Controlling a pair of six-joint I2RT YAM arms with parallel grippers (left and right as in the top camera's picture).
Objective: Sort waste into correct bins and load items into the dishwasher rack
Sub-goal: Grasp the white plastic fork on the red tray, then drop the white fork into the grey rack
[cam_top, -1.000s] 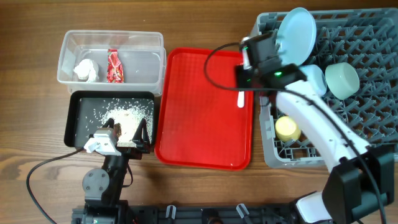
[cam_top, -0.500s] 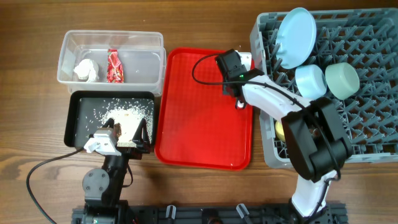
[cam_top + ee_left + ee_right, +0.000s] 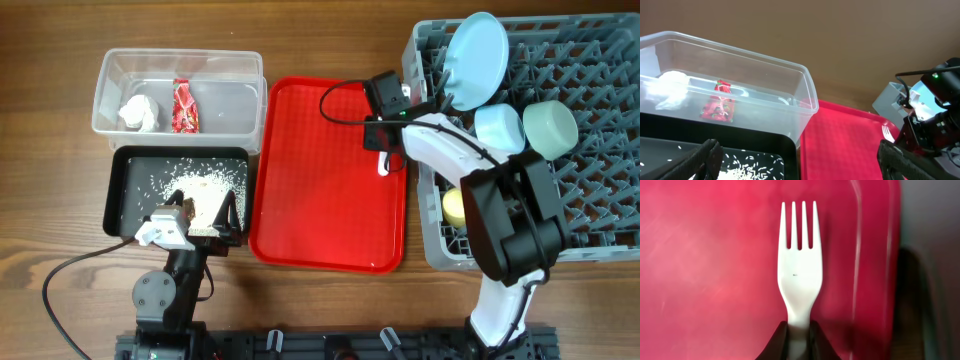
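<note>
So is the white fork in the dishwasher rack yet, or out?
Out. The white plastic fork lies flat on the red tray, the right gripper closed around its handle.

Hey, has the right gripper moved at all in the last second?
Yes. The right gripper has moved down, above the right side of the red tray, to the white fork.

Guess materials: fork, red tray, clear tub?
Fork: likely moulded plastic, opaque white, smooth with a faint sheen. Red tray: probably plastic, glossy, showing soft glare and light scuffs. Clear tub: thin transparent plastic, since its contents show through the walls.
</note>
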